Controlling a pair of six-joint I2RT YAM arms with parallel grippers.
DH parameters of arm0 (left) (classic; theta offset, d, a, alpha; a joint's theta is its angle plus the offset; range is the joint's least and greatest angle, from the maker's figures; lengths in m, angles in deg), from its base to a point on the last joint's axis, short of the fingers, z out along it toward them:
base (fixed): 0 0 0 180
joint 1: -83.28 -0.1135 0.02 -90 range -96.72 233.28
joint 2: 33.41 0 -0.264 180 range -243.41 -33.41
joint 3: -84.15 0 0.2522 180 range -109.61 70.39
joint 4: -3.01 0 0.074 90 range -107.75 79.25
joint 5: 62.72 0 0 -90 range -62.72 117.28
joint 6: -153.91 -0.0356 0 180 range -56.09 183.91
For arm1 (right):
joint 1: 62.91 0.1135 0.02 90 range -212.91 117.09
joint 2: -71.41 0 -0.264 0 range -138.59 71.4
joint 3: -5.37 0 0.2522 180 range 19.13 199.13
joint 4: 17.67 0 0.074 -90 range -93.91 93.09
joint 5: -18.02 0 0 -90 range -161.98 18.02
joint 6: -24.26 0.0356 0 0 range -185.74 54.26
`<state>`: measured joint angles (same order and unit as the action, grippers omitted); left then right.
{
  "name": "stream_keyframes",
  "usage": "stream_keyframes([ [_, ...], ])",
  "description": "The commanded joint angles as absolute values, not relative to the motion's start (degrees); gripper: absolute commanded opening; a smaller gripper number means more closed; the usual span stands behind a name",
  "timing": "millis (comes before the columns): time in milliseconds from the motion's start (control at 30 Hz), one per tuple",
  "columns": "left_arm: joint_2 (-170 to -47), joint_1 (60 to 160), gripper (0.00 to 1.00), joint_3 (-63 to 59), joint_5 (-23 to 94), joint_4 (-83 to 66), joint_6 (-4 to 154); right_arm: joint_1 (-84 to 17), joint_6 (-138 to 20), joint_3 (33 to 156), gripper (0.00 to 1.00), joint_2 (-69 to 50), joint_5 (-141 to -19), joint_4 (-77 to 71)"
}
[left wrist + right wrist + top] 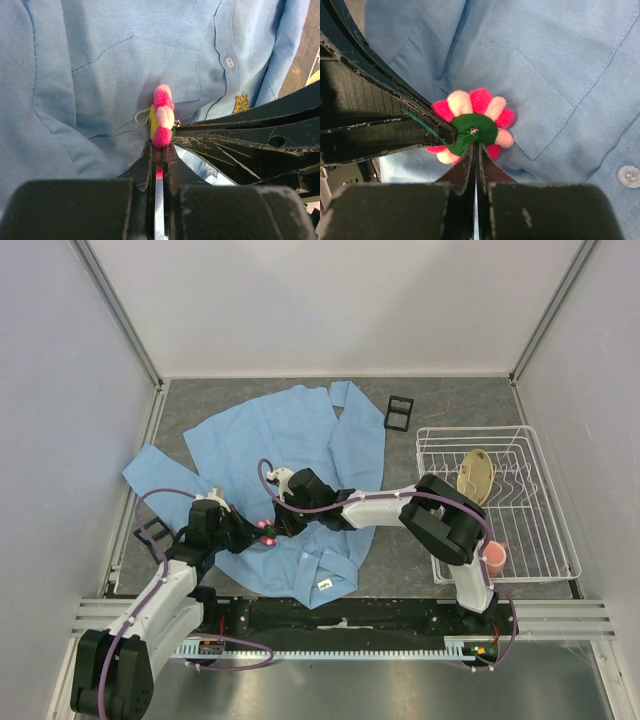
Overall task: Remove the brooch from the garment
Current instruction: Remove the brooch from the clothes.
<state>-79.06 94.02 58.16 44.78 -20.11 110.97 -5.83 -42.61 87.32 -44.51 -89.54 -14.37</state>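
The garment (290, 440), a light blue shirt, lies spread on the table. The brooch (267, 529), with pink and pale petals, is held just above its chest pocket. In the left wrist view the brooch (162, 117) shows edge-on, and my left gripper (161, 146) is shut on its lower petal. In the right wrist view the brooch (472, 131) shows its green back and metal clasp, and my right gripper (476, 146) is shut at that clasp. Both grippers meet tip to tip, the left (255, 531) from the left and the right (281, 524) from the right. I cannot tell whether the pin still pierces the cloth.
A white wire dish rack (545, 530) with a tan plate (476, 475) stands at the right, a pink cup (493, 558) at its near edge. A black frame (398, 412) lies to the right of the shirt. A small gold emblem (241, 102) sits on the shirt.
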Motion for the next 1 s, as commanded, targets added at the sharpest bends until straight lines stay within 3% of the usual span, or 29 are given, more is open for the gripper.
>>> stream_keyframes([
  [0,-79.11,94.62,0.05,55.97,47.32,-21.91,110.31,-4.73,-43.33,90.33,0.0,-42.86,-88.59,-15.25],
  [133,-78.67,94.62,0.32,55.97,46.35,-22.53,110.14,-4.64,-41.75,88.84,0.0,-41.98,-88.24,-16.21],
  [267,-78.93,94.62,0.4,57.81,46.7,-19.45,110.93,-4.55,-39.21,86.9,0.0,-41.71,-88.85,-19.02],
  [300,-79.54,94.62,0.4,58.16,46.79,-18.23,111.1,-4.55,-38.85,85.94,0.0,-41.62,-89.03,-19.81],
  [433,-81.13,94.62,0.1,61.15,48.02,-15.16,111.54,-4.55,-38.41,85.84,0.0,-41.18,-89.29,-20.7],
  [600,-78.33,94.71,0.03,64.4,50.4,-10.92,112.77,-4.47,-38.23,85.76,0.02,-39.34,-89.47,-20.0],
  [633,-77.28,94.71,0.02,65.19,50.22,-10.92,112.69,-4.47,-37.97,85.67,0.17,-39.16,-89.38,-19.73],
  [700,-76.57,94.71,0.02,65.55,47.95,-12.06,112.34,-4.47,-38.06,84.97,0.27,-38.99,-89.38,-19.56],
  [967,-75.94,94.62,0.02,63.0,42.84,-19.79,110.75,-4.55,-38.59,84.26,0.28,-38.02,-87.54,-18.77],
])
